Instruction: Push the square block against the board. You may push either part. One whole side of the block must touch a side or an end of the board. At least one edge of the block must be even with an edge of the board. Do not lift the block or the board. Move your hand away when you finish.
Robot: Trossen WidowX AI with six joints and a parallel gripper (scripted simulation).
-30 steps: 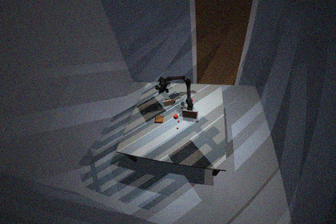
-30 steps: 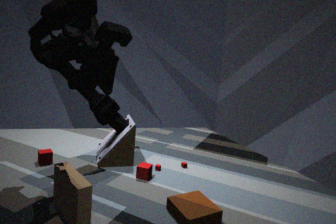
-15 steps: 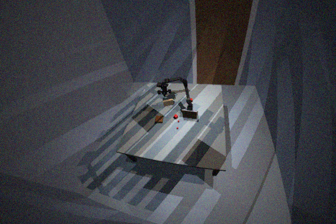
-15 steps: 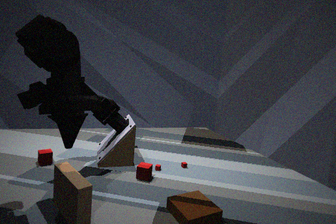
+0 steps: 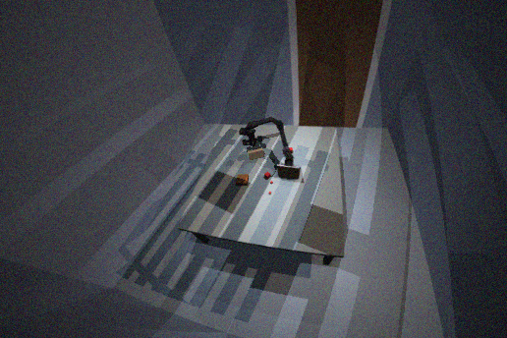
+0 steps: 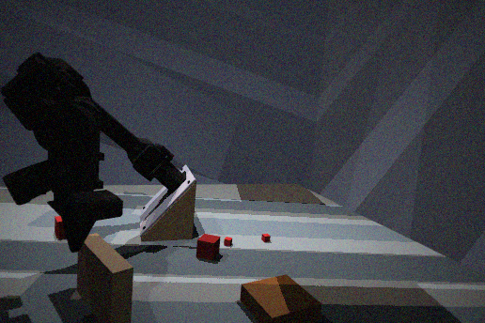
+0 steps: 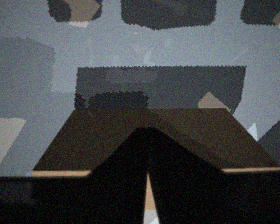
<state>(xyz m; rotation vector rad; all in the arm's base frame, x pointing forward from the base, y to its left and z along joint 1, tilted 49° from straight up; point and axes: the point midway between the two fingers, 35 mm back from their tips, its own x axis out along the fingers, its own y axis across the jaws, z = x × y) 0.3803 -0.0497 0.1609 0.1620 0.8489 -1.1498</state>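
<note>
The board [image 5: 255, 153] [image 6: 104, 270] [image 7: 87, 142] is a tan slab standing on the table [image 5: 275, 222] near the arm's base. The square block [image 5: 242, 179] [image 6: 277, 298] is orange-brown and lies flat, apart from the board, nearer the table's middle. My gripper [image 5: 253, 145] [image 6: 75, 244] [image 7: 145, 136] is shut and empty. It points down right at the board's upper edge, on the side away from the block. I cannot tell if it touches the board. The wrist view shows the board filling the space just beyond the fingertips; the block is not in that view.
The arm's wedge-shaped base [image 5: 288, 171] [image 6: 175, 217] stands behind the block. Several small red cubes [image 6: 208, 246] [image 6: 227, 240] [image 6: 266, 237] [image 5: 267, 175] lie on the table between the base and the block, and another red cube [image 6: 58, 227] lies beyond the gripper.
</note>
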